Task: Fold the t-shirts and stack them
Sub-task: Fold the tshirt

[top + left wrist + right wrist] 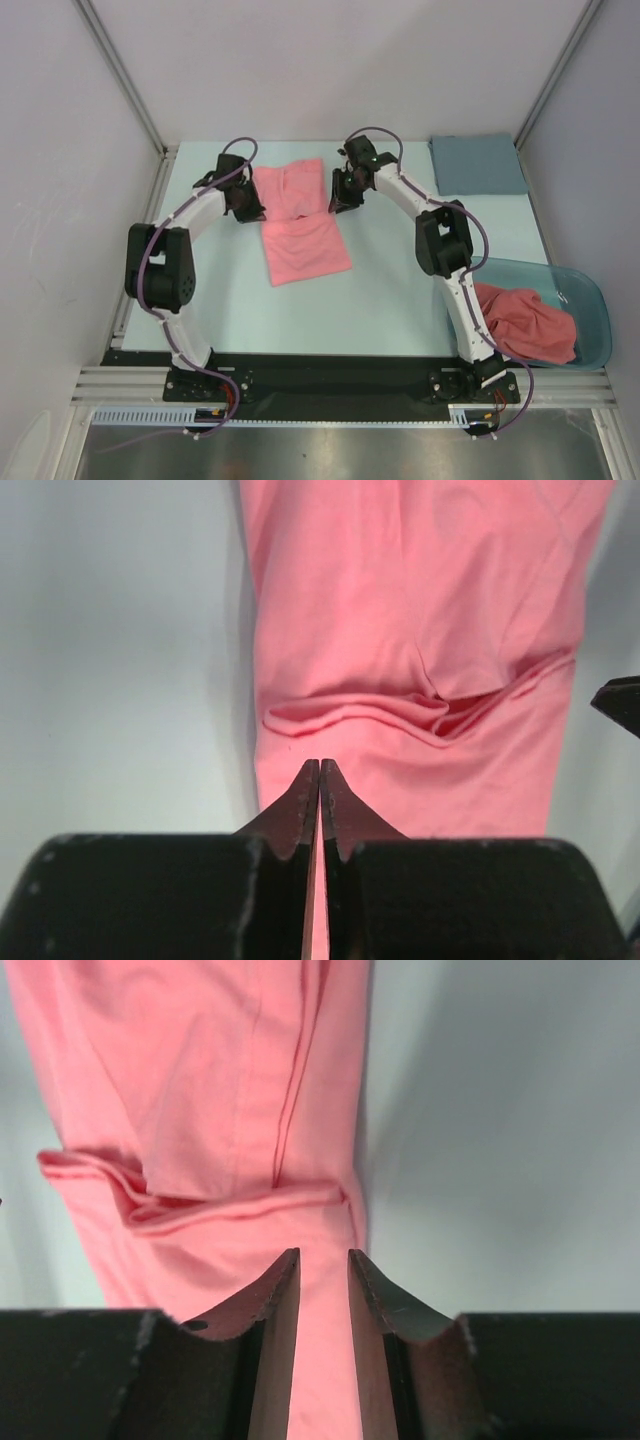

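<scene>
Left claw [320, 768] shut tight over t-shirt [300, 225], I cannot tell if fabric pinched; right claw [323, 1256] part open, grips nothing. T-shirt lies half folded mid counter [400, 290], claws each side, I think for even fold
</scene>
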Controlling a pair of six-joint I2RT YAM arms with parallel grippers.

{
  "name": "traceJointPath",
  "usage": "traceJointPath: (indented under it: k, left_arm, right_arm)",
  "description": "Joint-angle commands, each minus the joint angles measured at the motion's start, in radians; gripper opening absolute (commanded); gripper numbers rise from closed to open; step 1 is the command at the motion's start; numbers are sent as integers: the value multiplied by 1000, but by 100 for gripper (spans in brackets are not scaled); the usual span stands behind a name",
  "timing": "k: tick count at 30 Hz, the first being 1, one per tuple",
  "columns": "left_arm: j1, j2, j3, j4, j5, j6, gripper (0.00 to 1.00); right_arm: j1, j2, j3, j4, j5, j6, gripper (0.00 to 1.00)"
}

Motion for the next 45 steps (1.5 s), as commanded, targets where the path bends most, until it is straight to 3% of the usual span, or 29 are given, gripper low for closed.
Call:
traceJointPath:
  k: [1,15,23,26,28,29,32,35,39,40,45]
  left_arm:
    - [-5,-92,-86,38,37,-10,6]
    - [27,73,-34,99,49,-14,4]
    - [61,86,-8,56,28,16,3]
    - [63,37,-5,26,12,26,15]
    - [63,-24,-3,10,9,39,32]
    - [63,-49,-11,4,11,40,36]
    - [61,-155,-80,-17,49,26,45]
    - [58,-302,-222,-11,72,0,48]
    - [47,-466,-426,10,139,-62,50]
    - [44,-532,-510,33,155,-78,51]
    - [14,-681,-779,157,273,-236,55]
  right_arm:
    - [15,-128,-61,2,-45,-39,32]
    - [-1,-31,-96,109,-80,30,31]
    - [-49,39,-2,36,-53,-4,30]
    - [-57,24,25,-1,-26,-25,30]
    - [-61,-6,32,-54,16,-41,31]
    - [-63,-22,26,-73,26,-45,31]
    - [-61,-127,-58,-130,52,-59,33]
    - [-61,-279,-251,-125,38,-61,41]
    - [-51,-468,-553,-5,-40,-45,60]
    - [-51,-499,-663,17,-71,-41,63]
    - [-54,-628,-874,163,-204,5,69]
